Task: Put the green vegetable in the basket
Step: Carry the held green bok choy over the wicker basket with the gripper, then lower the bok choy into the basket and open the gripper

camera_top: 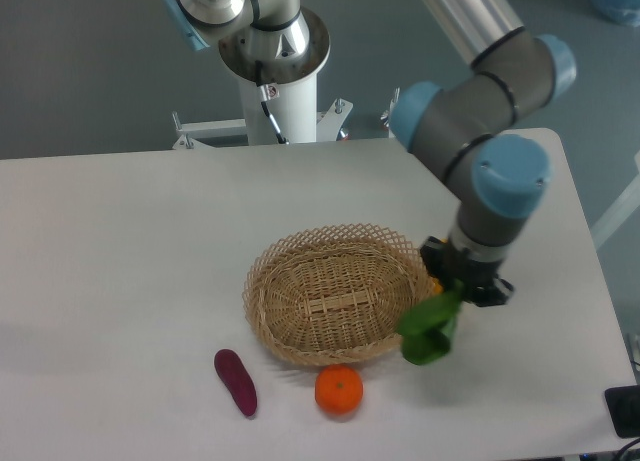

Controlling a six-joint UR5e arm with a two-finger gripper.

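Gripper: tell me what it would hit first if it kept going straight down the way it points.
Pointing down, the gripper with the green vegetable hanging below would likely meet the yellow vegetable just right of the basket rim, though depth is unclear.

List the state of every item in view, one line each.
gripper: fingers hidden by the leaves, apparently holding the green vegetable
green vegetable: hanging beside the basket's right rim, not inside
basket: upright on the table, nothing inside
purple vegetable: lying on the table in front of the basket
orange fruit: resting against the basket's front edge
yellow vegetable: on the table just right of the basket, mostly hidden by the gripper
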